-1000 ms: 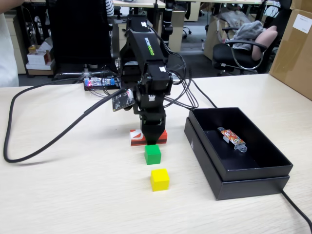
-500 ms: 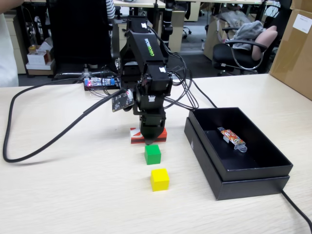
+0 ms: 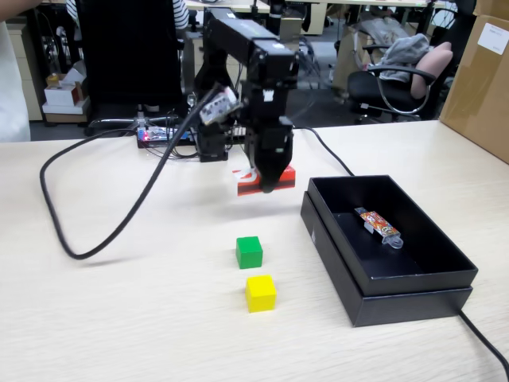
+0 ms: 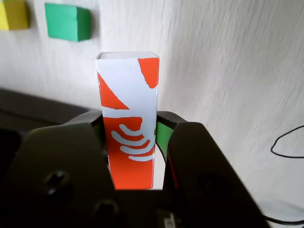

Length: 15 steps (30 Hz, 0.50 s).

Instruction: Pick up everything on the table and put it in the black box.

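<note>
My gripper [image 3: 267,181] hangs above the table [image 3: 119,318], shut on the red oblong block [image 3: 246,183] with white markings, just left of the black box [image 3: 350,280]. In the wrist view the red block [image 4: 128,118] stands clamped between the two black jaws of the gripper [image 4: 130,130], its white end pointing away. A green cube [image 3: 249,251] and a yellow cube [image 3: 260,293] rest on the table in front, one behind the other. The wrist view catches the green cube [image 4: 67,22] and the yellow cube [image 4: 13,14] at the top left.
An orange-patterned packet [image 3: 377,224] lies inside the box. A thick black cable [image 3: 95,239] loops across the left of the table, and another cable [image 3: 485,338] leaves at the front right. A cardboard carton [image 3: 481,72] stands at the far right.
The gripper closed on the red block, lifted it off the table and carried it up and to the right, toward the box. The thick cable swung along. Both cubes stayed put.
</note>
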### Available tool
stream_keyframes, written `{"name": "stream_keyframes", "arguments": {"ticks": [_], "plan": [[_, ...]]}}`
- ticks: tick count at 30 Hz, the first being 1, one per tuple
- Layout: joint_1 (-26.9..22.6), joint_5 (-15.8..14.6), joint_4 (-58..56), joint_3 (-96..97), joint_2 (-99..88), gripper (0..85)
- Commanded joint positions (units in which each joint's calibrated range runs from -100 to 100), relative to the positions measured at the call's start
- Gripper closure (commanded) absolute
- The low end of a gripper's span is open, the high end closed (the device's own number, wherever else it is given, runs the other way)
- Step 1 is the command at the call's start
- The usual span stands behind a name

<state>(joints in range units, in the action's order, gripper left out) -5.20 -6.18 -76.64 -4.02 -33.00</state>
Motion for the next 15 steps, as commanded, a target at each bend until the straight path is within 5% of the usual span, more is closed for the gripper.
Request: {"name": "stream_keyframes", "arguments": {"ticks": [1, 15], "plan": [[-4.25, -1.27, -1.41, -6.50, -11.01, 78.9], [-8.79, -4.00, 0.32, -38.77, 21.81, 79.0]]}}
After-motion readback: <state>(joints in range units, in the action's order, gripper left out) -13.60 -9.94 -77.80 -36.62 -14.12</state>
